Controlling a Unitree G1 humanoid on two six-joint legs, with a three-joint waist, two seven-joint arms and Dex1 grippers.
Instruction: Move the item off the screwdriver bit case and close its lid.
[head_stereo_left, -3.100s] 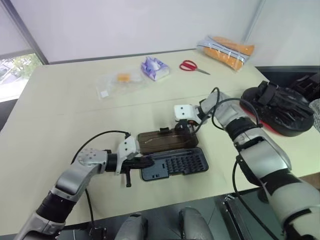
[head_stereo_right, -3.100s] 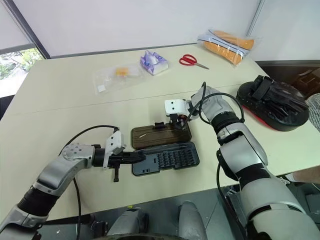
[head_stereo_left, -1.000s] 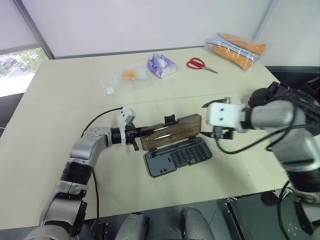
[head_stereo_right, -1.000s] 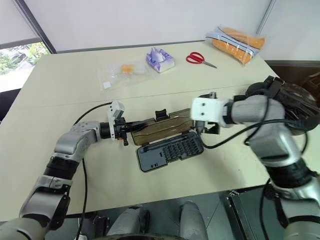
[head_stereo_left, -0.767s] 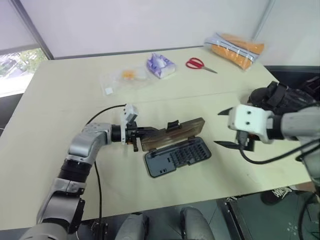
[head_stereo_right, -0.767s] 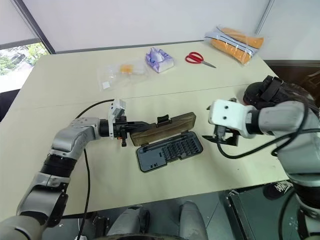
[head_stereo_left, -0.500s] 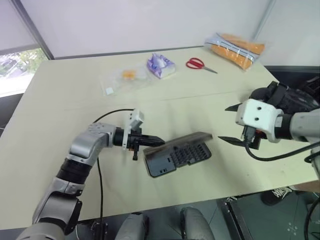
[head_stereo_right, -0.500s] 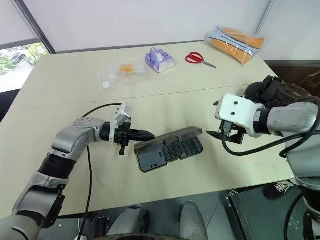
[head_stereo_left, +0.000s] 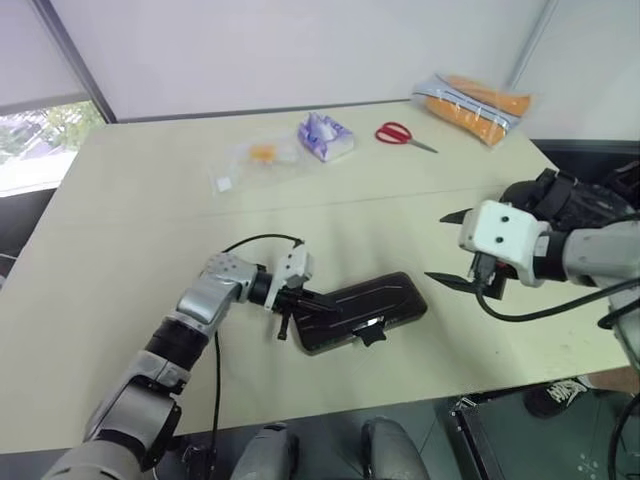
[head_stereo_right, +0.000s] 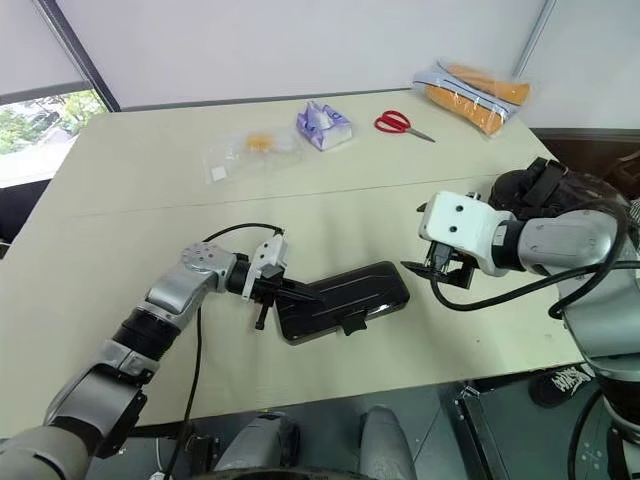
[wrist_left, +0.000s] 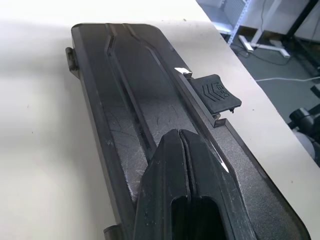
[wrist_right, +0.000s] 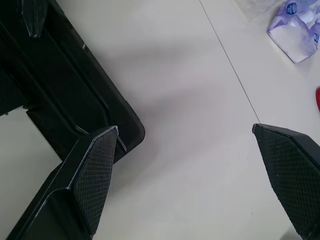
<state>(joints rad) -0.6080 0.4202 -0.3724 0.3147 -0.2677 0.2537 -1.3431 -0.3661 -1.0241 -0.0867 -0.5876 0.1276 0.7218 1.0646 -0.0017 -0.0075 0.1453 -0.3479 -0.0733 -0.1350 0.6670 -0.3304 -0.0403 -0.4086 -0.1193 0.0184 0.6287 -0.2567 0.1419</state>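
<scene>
Closing step nearly done: lid (head_stereo_left: 362, 303) lies down over the case (head_stereo_right: 345, 296) near the table's front edge, mitt (head_stereo_left: 575, 200) off at right edge; left hand (head_stereo_left: 318, 301), fingers together, rests on lid, right hand (head_stereo_left: 452, 250) spread wide beside; next, likely press latch tab (wrist_left: 217, 92) home.

One screwdriver bit case (head_stereo_left: 360, 310) lies on the table, with one lid (wrist_left: 150, 100) folded down over it and one latch tab (wrist_left: 217, 92) on the lid's long edge — just beyond the left gripper's closed jaws. One boxing mitt (head_stereo_left: 580, 200) sits behind the right gripper's wide-open jaws. Well beyond both pairs of jaws, along the table's far side — one pair of red scissors (head_stereo_left: 403, 136), one purple tissue packet (head_stereo_left: 326, 137), one clear plastic bag (head_stereo_left: 255, 162) with something orange inside, and one wrapped orange bundle (head_stereo_left: 478, 103). Two grippers are counted: one left (head_stereo_left: 312, 298), one right (head_stereo_left: 452, 250).
</scene>
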